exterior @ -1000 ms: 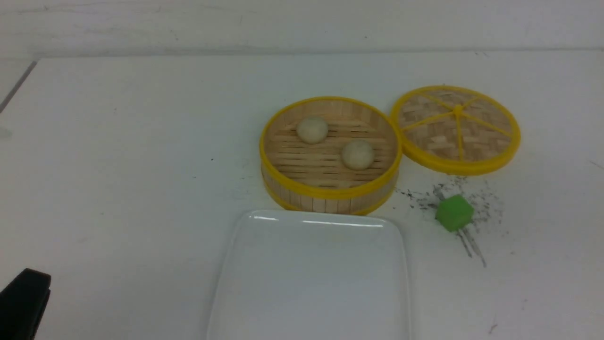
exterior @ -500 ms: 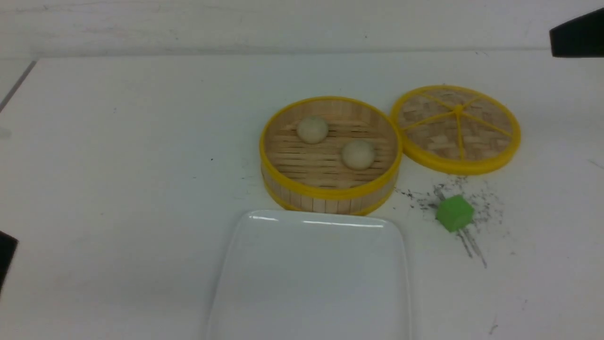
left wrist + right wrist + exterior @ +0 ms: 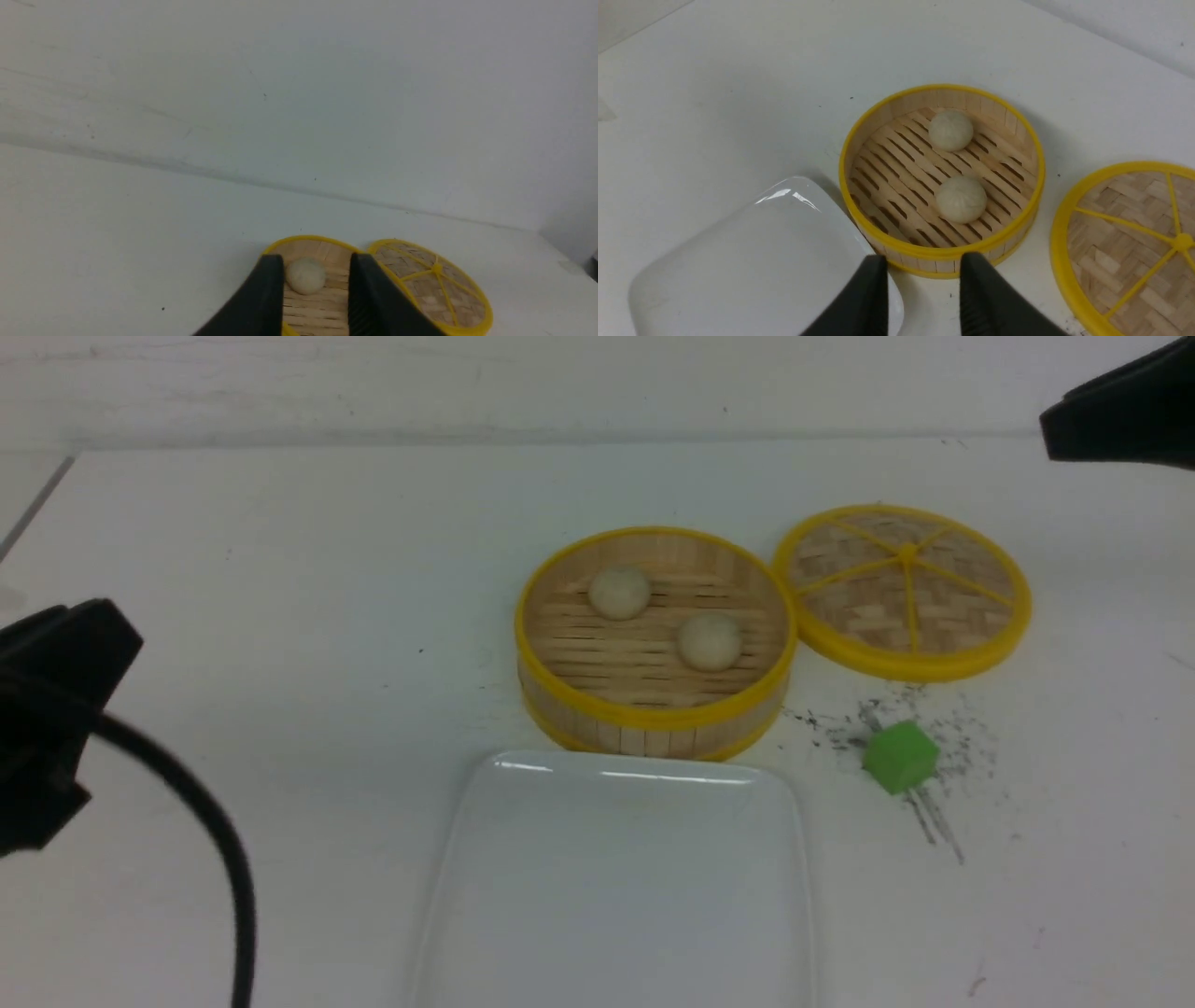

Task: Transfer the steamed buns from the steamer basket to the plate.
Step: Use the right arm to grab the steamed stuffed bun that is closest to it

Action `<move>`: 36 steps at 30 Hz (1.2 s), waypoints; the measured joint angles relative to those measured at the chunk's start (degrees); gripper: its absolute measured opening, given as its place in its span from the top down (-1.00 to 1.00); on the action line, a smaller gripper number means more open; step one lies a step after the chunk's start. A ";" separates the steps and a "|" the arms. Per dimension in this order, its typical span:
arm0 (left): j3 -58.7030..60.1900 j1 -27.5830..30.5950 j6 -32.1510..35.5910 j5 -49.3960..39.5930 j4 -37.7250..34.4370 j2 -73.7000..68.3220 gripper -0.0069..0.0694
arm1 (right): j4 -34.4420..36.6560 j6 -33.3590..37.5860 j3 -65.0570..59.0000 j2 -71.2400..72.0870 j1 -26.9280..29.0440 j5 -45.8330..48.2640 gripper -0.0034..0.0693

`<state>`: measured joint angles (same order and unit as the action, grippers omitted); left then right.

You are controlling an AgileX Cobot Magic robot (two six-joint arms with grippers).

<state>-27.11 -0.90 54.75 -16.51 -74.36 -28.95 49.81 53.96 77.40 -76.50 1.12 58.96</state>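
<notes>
The steamer basket point(image 3: 653, 721) stands mid-table with two cream steamed buns point(image 3: 619, 592) point(image 3: 709, 641) on its slatted floor. The white plate point(image 3: 621, 887) lies just in front of it and holds nothing. My left gripper point(image 3: 317, 259) is open and empty, well short of the basket point(image 3: 303, 239), with one bun point(image 3: 305, 276) showing between its fingers. My right gripper point(image 3: 924, 258) is open and empty, high above the table, well away from the basket point(image 3: 850, 140) and the plate. Both buns point(image 3: 950, 130) point(image 3: 961, 199) show in the right wrist view.
The flat woven lid point(image 3: 903, 590) lies right of the basket, touching it. A green cube point(image 3: 899, 757) sits on dark scuff marks in front of the lid. My left arm point(image 3: 56, 709) with its cable is at the left edge, my right arm point(image 3: 1120, 415) at the top right.
My left arm has come up into view at the left edge with its cable. My right arm has entered at the top right and moved further left. Buns, basket and plate have not moved.
</notes>
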 joint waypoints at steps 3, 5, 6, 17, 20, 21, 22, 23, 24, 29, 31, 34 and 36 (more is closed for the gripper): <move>-0.90 0.00 0.58 0.12 -2.89 -2.29 0.21 | -0.06 0.85 0.36 -3.35 -3.04 -2.68 0.25; -1.01 0.00 0.88 0.72 -5.53 -2.76 0.21 | -0.59 2.02 1.58 -7.18 -5.26 -4.14 0.25; -1.01 0.00 0.95 1.35 -6.46 -2.90 0.21 | -0.90 2.39 2.34 -9.24 -6.29 -4.51 0.25; -1.01 0.00 3.73 4.97 -9.86 -2.97 0.21 | -1.45 1.67 17.94 -28.43 -10.08 -5.93 0.25; -1.01 0.00 5.01 4.91 -9.91 -2.97 0.21 | -1.88 1.67 19.59 -32.65 -10.15 -5.93 0.25; -1.01 0.00 5.90 4.84 -9.91 -2.97 0.20 | -2.23 1.81 19.79 -34.16 -10.15 -5.93 0.25; -1.01 0.00 6.07 4.84 -9.91 -2.97 0.20 | -2.32 1.89 19.85 -34.40 -10.15 -5.93 0.25; -1.01 0.00 6.51 4.71 -9.91 -2.97 0.20 | -2.64 2.65 19.96 -36.63 -10.15 -5.93 0.25; -1.01 0.00 6.57 4.65 -9.91 -2.97 0.20 | -2.64 2.65 19.97 -36.63 -10.15 -5.93 0.25; -1.01 0.00 6.92 4.52 -9.91 -2.97 0.20 | -2.90 4.51 20.02 -42.05 -10.63 -6.50 0.25; -1.01 0.00 6.92 4.53 -9.91 -2.97 0.20 | -3.23 6.39 20.02 -43.86 -12.03 -7.63 0.25; -1.01 0.00 6.95 4.53 -9.91 -2.97 0.20 | -3.96 7.37 20.02 -44.64 -13.96 -9.48 0.25; -1.01 0.00 7.10 4.58 -9.91 -2.97 0.20 | -6.19 7.42 20.02 -44.97 -16.62 -11.90 0.25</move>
<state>-28.12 -0.90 61.85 -11.93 -84.27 -31.92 43.62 61.38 97.42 -121.48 -15.50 47.06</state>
